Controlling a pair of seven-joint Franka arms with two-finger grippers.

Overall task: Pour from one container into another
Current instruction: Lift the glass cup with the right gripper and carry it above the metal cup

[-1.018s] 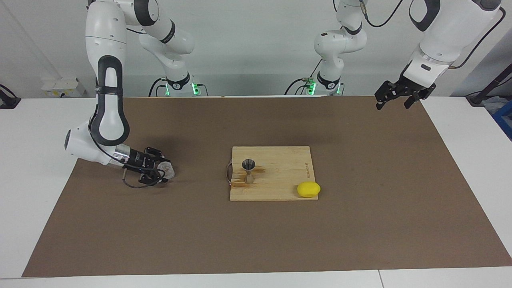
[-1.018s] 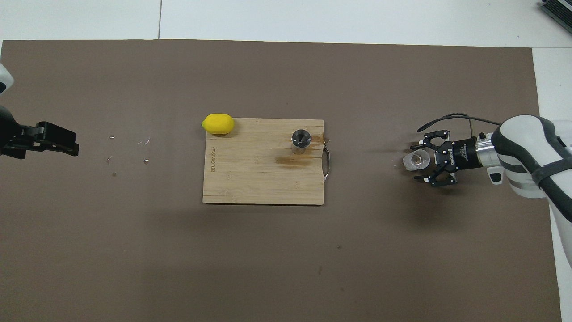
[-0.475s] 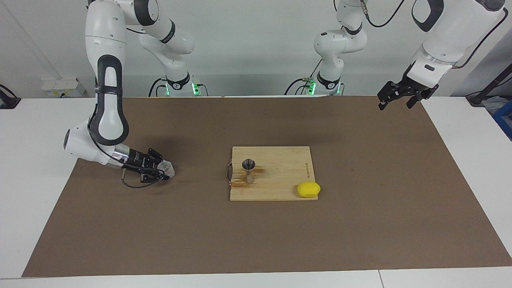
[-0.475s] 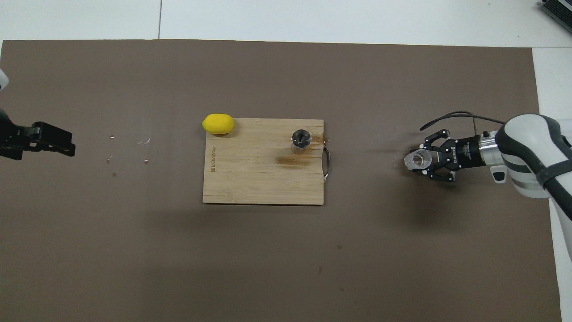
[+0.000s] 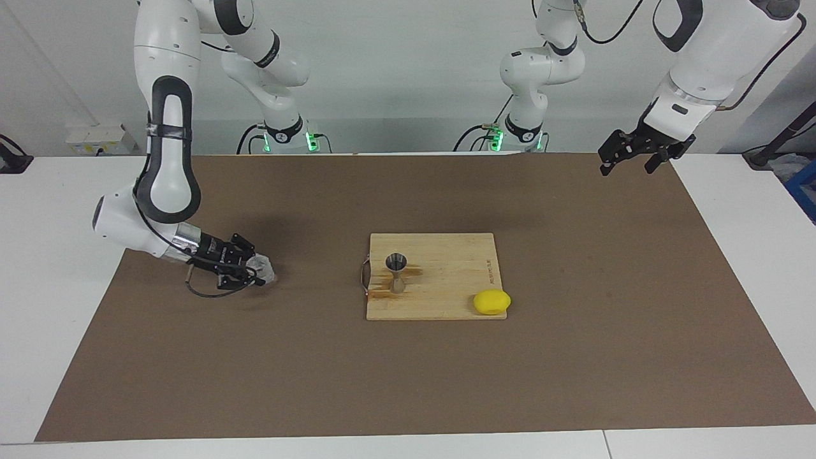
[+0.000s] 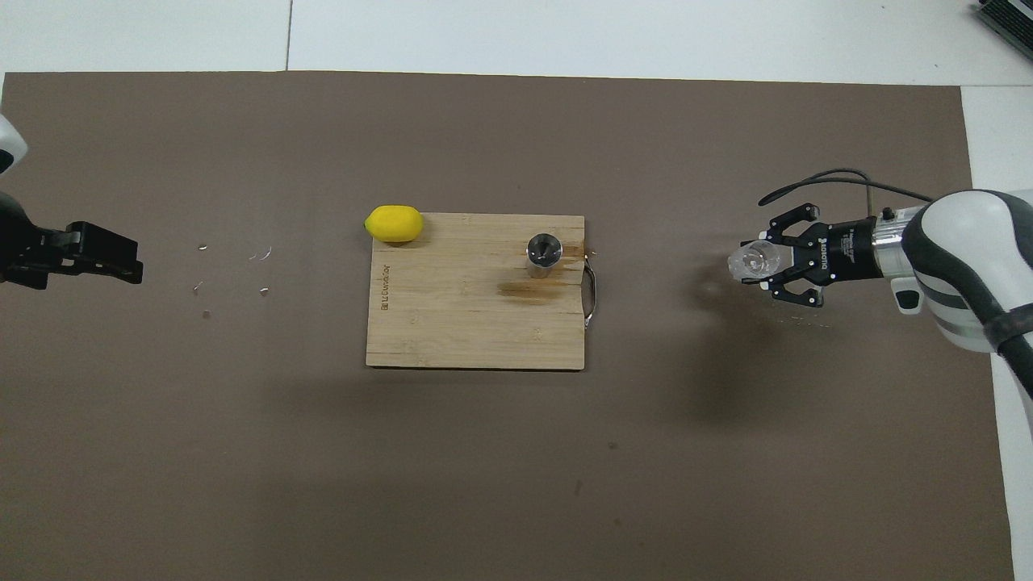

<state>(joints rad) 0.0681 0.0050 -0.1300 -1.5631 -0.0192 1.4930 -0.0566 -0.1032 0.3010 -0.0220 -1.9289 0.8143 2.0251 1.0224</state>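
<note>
The clear glass tumbler (image 5: 265,269) (image 6: 749,260) is in my right gripper (image 5: 257,271) (image 6: 760,261), which is shut on it from the side. It is held low over the brown mat toward the right arm's end of the table, and its mouth faces up. The silver hourglass jigger (image 5: 396,270) (image 6: 543,254) stands upright on the wooden cutting board (image 5: 446,280) (image 6: 460,323), near the board's handle edge. My left gripper (image 5: 627,159) (image 6: 113,260) is open, empty and raised over the mat's edge at the left arm's end.
A yellow lemon (image 5: 491,301) (image 6: 394,223) rests at the board's corner farthest from the robots, toward the left arm's end. A brownish stain (image 6: 529,289) marks the board beside the jigger. A few small specks (image 6: 234,270) lie on the mat near the left gripper.
My right gripper was open around the tumbler; it has shut on it and raised it slightly off the mat. The left gripper has barely shifted.
</note>
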